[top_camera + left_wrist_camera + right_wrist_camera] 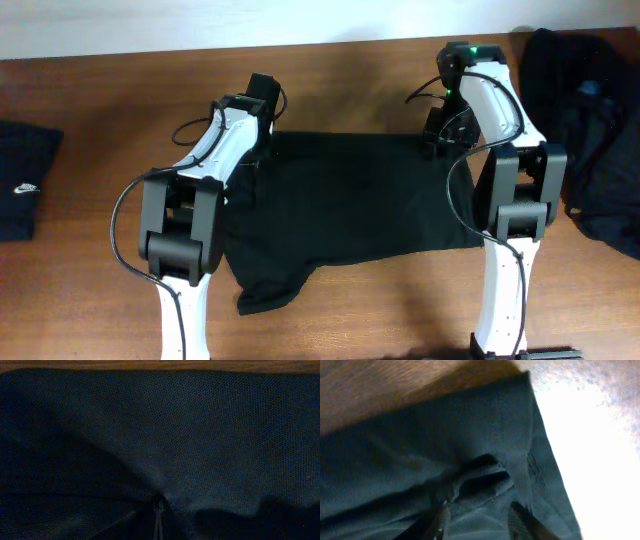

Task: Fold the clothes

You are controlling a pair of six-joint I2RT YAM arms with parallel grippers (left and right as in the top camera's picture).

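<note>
One-sided slack may bunch the black soft-fabric T-shirt (350, 200): left gripper (159, 512) pinches it, right gripper (480, 522) shows no readable hold.

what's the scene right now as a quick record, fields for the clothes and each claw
spread garment: black shirt, laid flat mid table
left claw: shut on the shirt's far left corner
right claw: at the far right corner, fabric bunched below its open fingers, grip unclear
left edge: folded black garment with white logo
far right: dark pile, unfolded
</note>
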